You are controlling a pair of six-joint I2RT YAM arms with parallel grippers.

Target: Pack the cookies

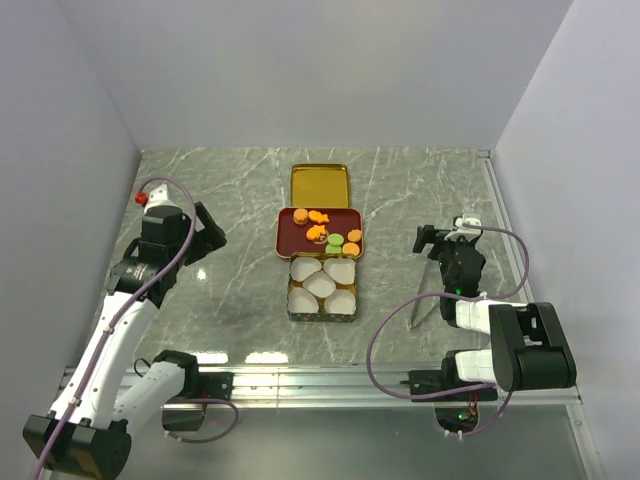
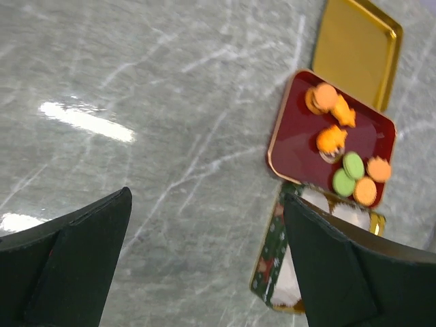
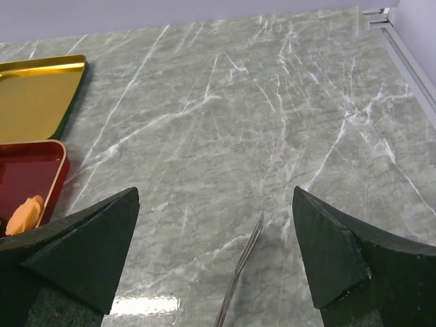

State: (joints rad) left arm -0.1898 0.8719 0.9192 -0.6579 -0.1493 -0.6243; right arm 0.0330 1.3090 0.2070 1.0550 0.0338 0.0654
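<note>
The cookies (image 1: 327,231) lie on a dark red tray (image 1: 296,240) in the table's middle: mostly orange rounds, two green ones (image 2: 348,174) and two fish-shaped ones (image 2: 343,113). In front of the tray stands a green tin (image 1: 294,306) holding white paper cups (image 1: 322,285). My left gripper (image 1: 215,238) is open and empty, raised left of the tray; in its wrist view (image 2: 206,197) it is over bare marble. My right gripper (image 1: 428,243) is open and empty, right of the tray. In the right wrist view (image 3: 214,192), metal tweezers (image 3: 238,272) lie on the table below the jaws.
A gold lid (image 1: 320,185) lies flat behind the red tray and shows in both wrist views (image 2: 354,48) (image 3: 34,95). The tweezers (image 1: 420,305) lie near my right arm. Grey walls close the table on three sides; a metal rail (image 1: 500,220) runs along the right edge.
</note>
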